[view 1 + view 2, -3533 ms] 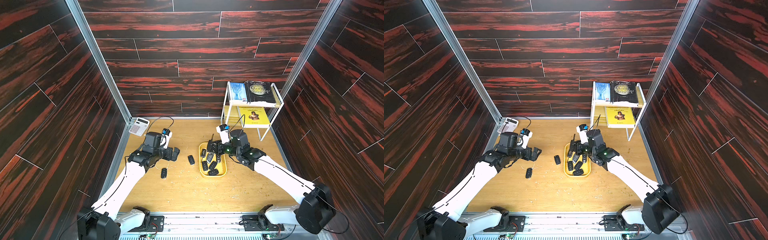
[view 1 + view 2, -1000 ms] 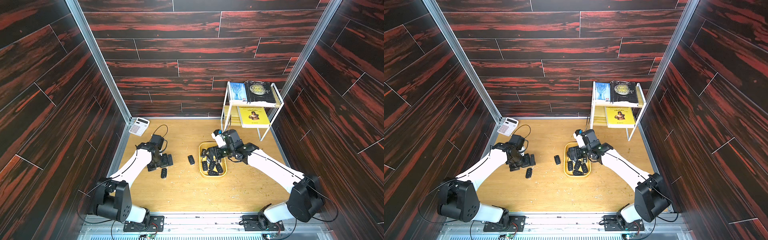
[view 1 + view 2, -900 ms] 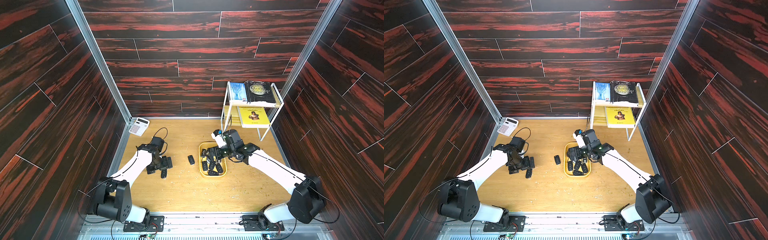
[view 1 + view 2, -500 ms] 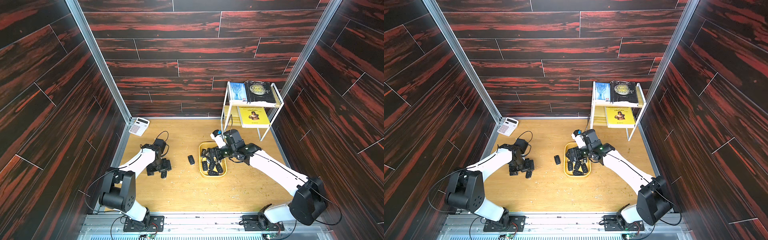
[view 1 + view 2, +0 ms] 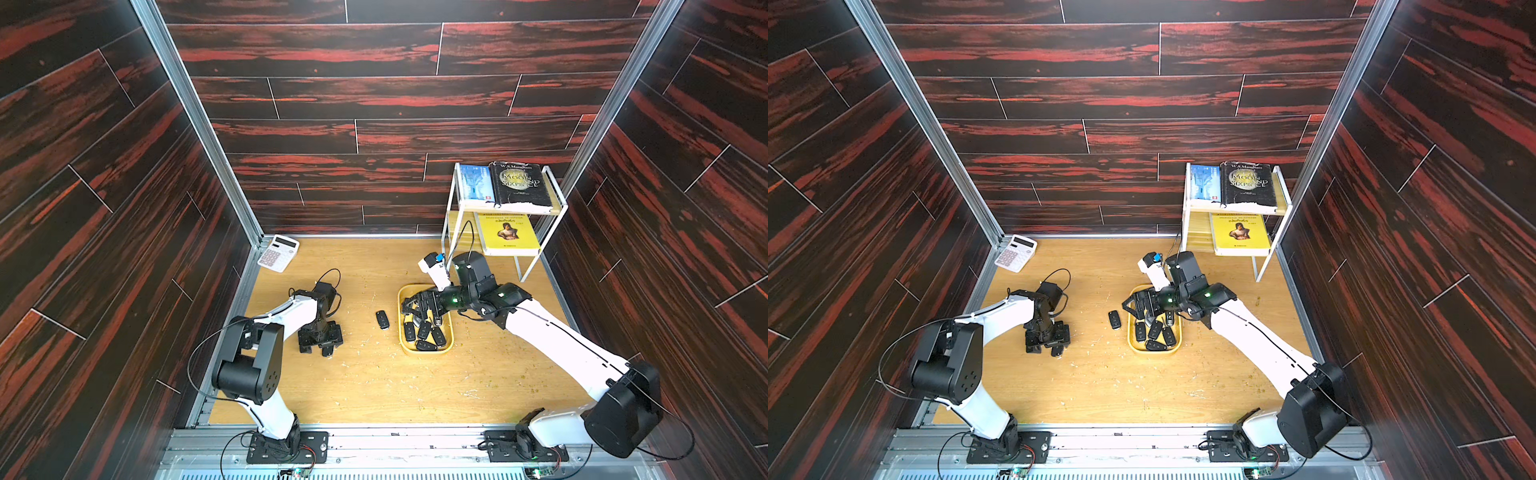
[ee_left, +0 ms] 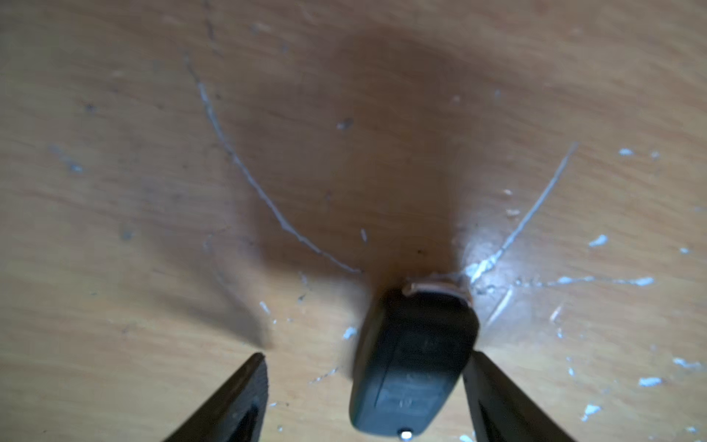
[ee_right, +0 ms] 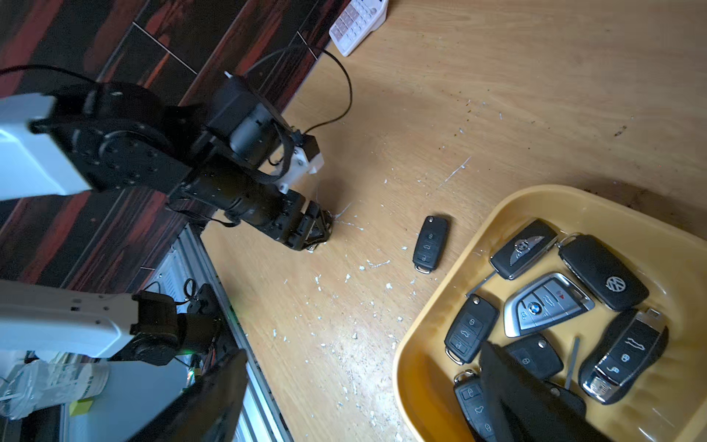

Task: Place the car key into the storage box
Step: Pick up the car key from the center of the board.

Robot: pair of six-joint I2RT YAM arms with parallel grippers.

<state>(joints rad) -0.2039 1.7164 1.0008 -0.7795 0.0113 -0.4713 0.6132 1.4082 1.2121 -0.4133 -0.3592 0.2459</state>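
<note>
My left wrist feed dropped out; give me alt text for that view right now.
A black car key lies on the scratched wooden table between the open fingers of the left tool. One finger is close against the key's side; the other stands clear of it. White flecks dot the wood.

storage box [image 5: 424,352] sits mid-bench [image 5: 374,395], several keys [image 5: 424,330] inside. One car key [image 5: 382,320] just left of it, second key [image 5: 327,352] further left. Calculator [image 5: 277,252] back-left, shelf rack [image 5: 450,208] back-right.
</note>
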